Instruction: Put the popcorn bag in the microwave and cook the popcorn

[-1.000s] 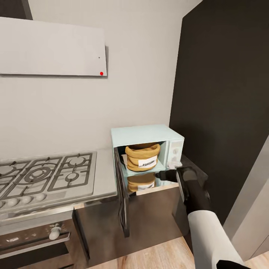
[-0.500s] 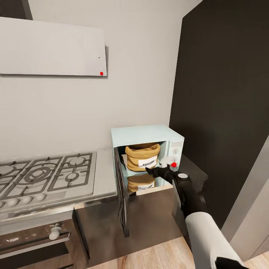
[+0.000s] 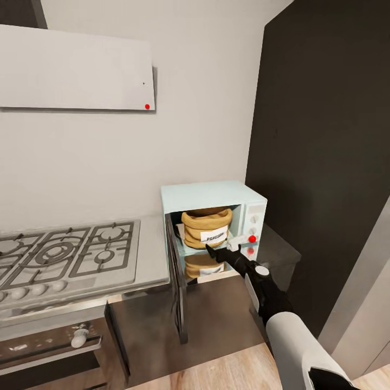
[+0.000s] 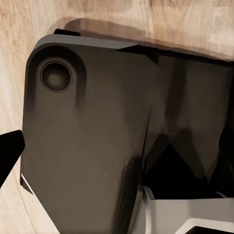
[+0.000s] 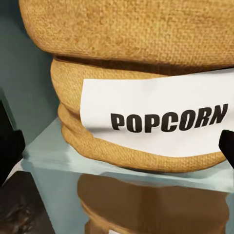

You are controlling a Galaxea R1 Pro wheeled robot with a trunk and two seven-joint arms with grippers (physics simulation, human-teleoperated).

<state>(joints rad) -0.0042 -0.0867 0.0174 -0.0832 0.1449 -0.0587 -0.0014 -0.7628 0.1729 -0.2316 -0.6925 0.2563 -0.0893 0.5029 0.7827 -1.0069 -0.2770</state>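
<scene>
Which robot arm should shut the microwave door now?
Probably the right. Its tool is at the microwave opening, beside the popcorn bag and the open door. The left wrist view faces the floor.

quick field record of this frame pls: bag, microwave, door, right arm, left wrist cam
popcorn bag: upright inside the microwave, label facing out
microwave: on the countertop, right of the gas hob
door: swung wide open
right gripper: at the cavity mouth, just in front of the bag; jaws spread, nothing between them
left wrist view: dark robot body panel over wood floor
bag contact: none visible
</scene>
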